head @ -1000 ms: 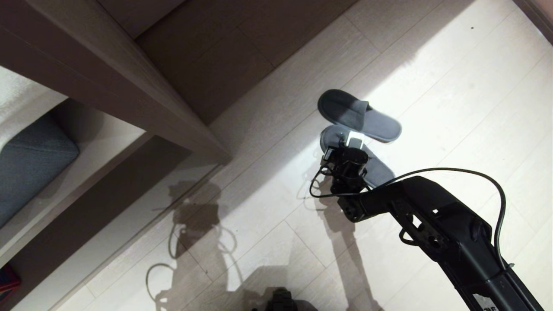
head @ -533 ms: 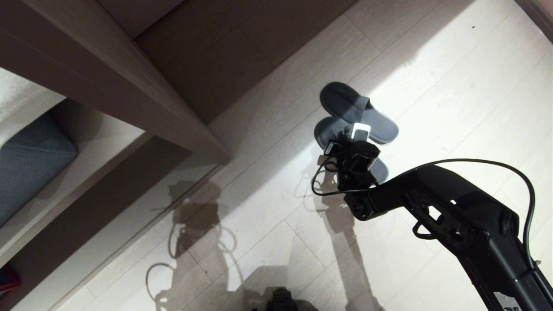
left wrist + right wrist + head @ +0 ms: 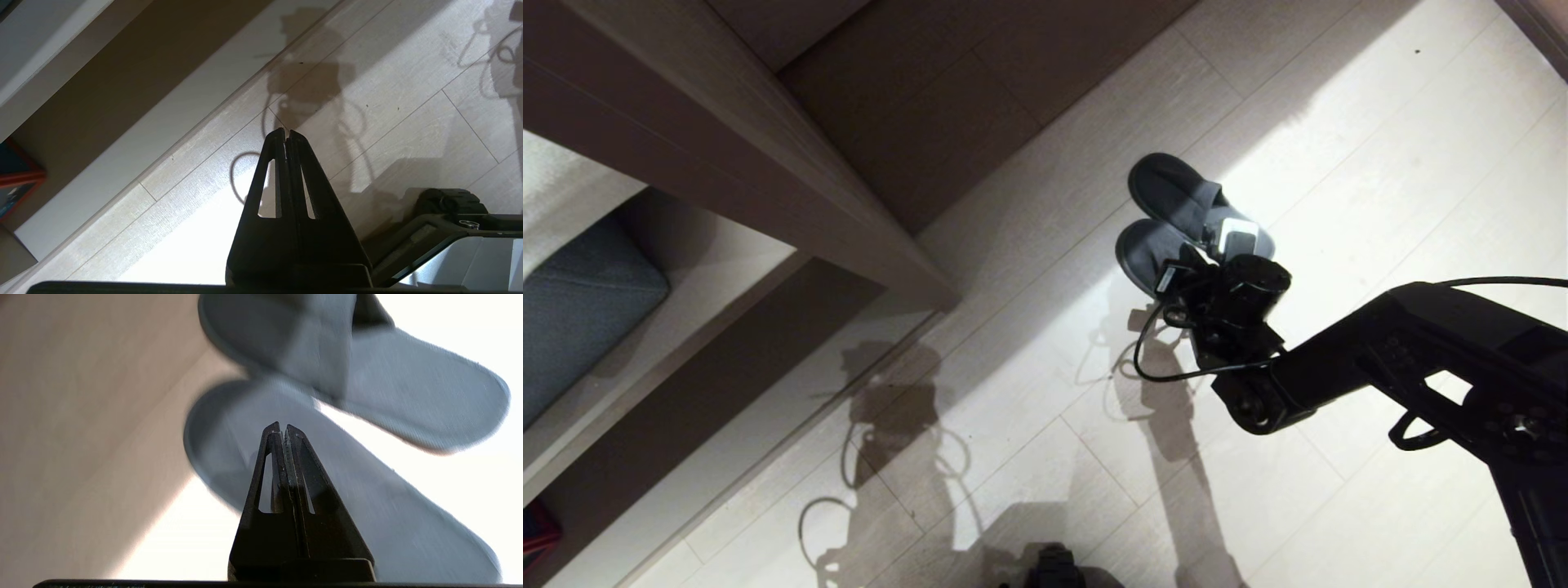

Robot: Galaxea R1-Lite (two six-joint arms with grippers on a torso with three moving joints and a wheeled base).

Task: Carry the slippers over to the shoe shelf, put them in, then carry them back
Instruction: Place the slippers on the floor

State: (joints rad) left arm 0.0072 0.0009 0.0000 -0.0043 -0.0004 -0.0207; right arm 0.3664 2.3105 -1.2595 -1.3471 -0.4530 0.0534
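**Pale plank floor beside taupe furniture**

A pale wood-plank floor (image 3: 1380, 147) lies partly in bright light, partly in shadow. A taupe wooden furniture edge (image 3: 768, 155) crosses the upper left. Below it sits a grey cushion (image 3: 580, 318) on a light ledge (image 3: 686, 327).

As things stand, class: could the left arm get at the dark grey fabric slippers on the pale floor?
Probably not. The left gripper hangs parked with fingers shut over bare floor, while the dark grey slippers lie off to the robot's right, under the right gripper.
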